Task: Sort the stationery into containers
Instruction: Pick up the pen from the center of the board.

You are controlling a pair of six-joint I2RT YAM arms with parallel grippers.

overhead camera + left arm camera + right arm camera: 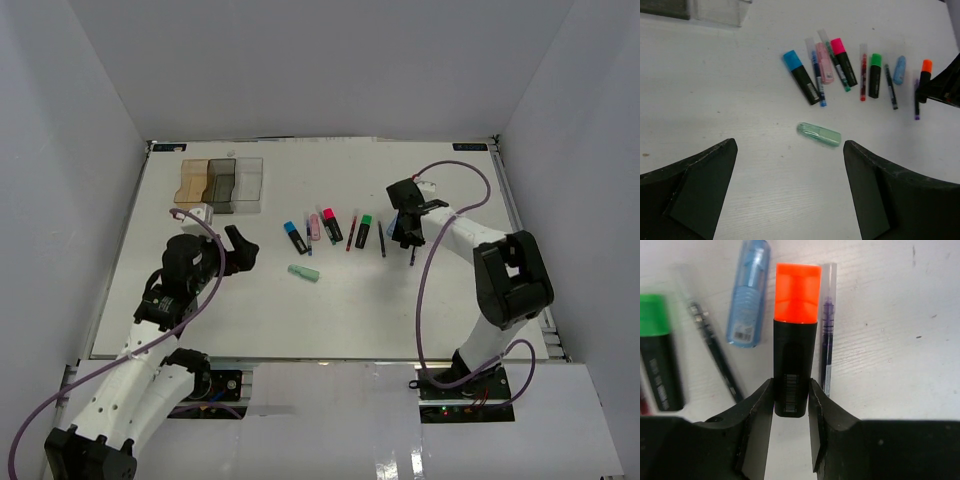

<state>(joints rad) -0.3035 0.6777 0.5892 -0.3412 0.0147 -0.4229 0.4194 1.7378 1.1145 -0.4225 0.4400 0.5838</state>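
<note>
In the right wrist view my right gripper (791, 390) is shut on the black body of an orange-capped highlighter (796, 330), which is held just above the table with a jaw against each side. A thin purple pen (827, 325) lies just right of it and a pastel blue piece (748, 295) to its left. The rest of the stationery lies in a row mid-table: a blue highlighter (295, 236), a pink highlighter (331, 225) and a green highlighter (364, 231). A mint piece (819, 134) lies alone just beyond my open left gripper (790, 144). The containers (221, 183) stand at the far left.
Thin pens and a pastel pink piece (825, 67) lie among the highlighters. A black pen (715, 350) lies between the green highlighter (659, 350) and the blue piece. White walls enclose the table (200, 320) on three sides.
</note>
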